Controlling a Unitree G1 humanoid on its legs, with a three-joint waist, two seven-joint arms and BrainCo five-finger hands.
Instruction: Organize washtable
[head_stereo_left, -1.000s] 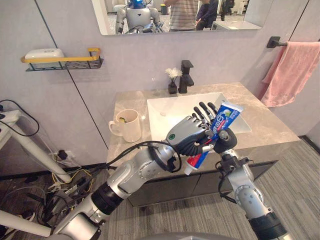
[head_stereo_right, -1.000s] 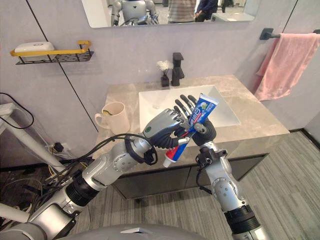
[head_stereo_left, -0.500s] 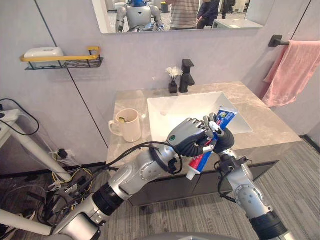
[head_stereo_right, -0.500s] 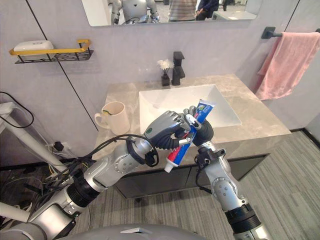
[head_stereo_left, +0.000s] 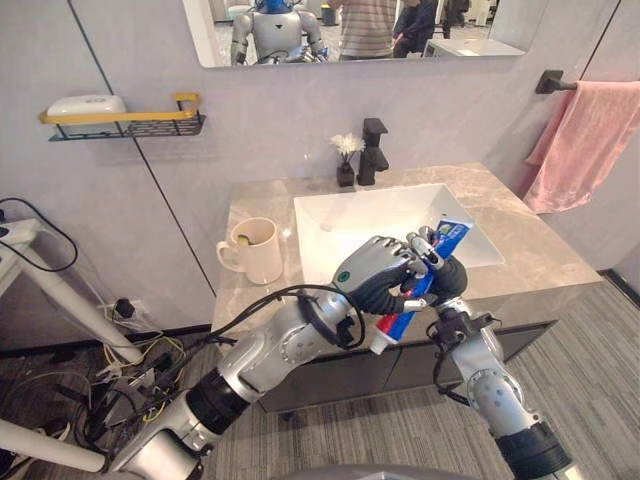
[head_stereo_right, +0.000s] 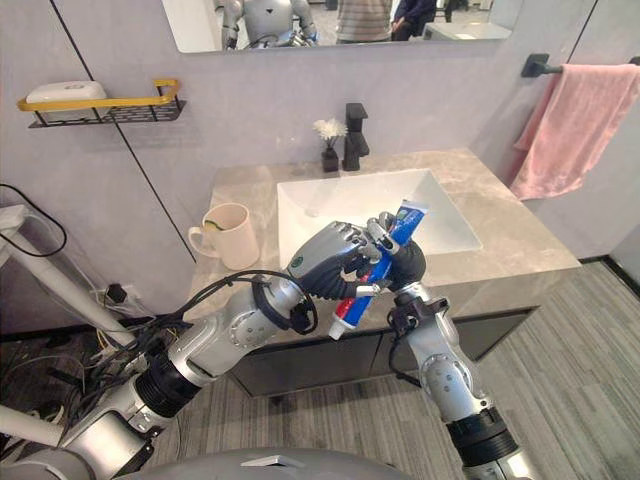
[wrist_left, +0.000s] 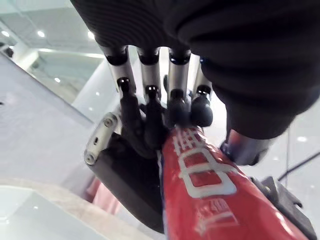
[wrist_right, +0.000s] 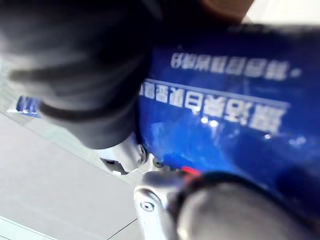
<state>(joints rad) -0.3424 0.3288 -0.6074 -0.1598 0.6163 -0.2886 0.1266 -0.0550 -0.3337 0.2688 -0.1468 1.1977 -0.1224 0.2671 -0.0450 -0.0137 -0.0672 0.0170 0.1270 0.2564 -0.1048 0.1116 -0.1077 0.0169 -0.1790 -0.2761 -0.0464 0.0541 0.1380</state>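
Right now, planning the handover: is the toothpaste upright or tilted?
Tilted, cap down; left hand and right hand curl round the toothpaste.

The toothpaste tube (head_stereo_left: 393, 324) is blue at its crimped end and red toward its white cap, with white lettering; the left hand (head_stereo_left: 372, 272) and right hand (head_stereo_left: 447, 278) are silver with dark fingertips and black ribbed covers. The washtable (head_stereo_left: 540, 255) is beige-grey veined stone around a white basin (head_stereo_left: 350, 225), with a cream mug (head_stereo_left: 260, 250) near its left edge and a black faucet (head_stereo_left: 373, 150) and white flowers (head_stereo_left: 347, 145) at its back edge. The towel (head_stereo_left: 585, 140) is pink, and the black wire shelf (head_stereo_left: 125, 122) has a yellow rail.
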